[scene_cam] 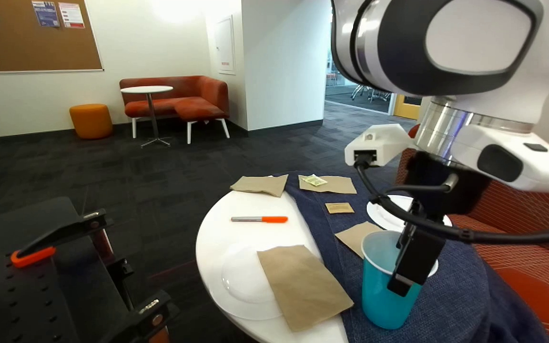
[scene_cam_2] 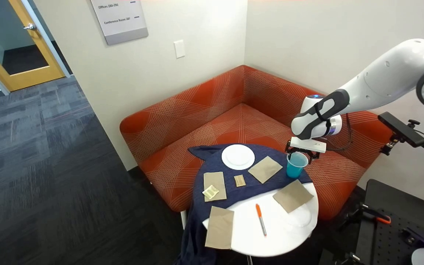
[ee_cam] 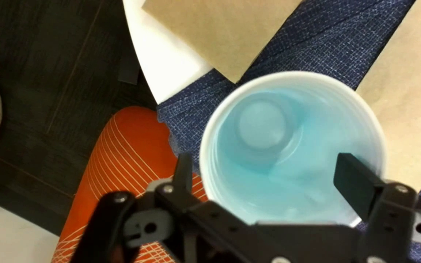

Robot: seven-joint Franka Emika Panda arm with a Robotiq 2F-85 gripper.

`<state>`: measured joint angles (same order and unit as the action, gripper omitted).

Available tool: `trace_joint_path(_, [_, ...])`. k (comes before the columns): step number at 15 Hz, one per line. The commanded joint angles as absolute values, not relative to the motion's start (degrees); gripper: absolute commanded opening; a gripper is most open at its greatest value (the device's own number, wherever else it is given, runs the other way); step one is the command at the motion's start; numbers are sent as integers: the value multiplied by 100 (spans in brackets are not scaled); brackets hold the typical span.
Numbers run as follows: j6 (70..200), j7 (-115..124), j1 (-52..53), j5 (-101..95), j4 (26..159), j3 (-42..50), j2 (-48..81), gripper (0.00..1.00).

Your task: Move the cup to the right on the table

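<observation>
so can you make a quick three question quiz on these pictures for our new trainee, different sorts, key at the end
1. Fill in: the cup stands on the part of the table draped in ____ cloth.

2. In the wrist view, the gripper is:
a) shut on the cup
b) open
c) shut on a napkin

3. True or false: the orange-and-grey marker lies on the table's bare white part.

Key: 1. dark blue; 2. b; 3. true.

Glare on wall, tool slightly blurred
</observation>
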<state>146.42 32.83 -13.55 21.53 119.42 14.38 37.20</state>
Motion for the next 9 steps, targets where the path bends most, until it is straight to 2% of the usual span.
trace_joint_path(1, [14751, 3288, -1120, 2005, 12544, 1604, 3142, 100])
trace_joint_path(9, [14707, 3485, -676, 1229, 13531, 2117, 2081, 100])
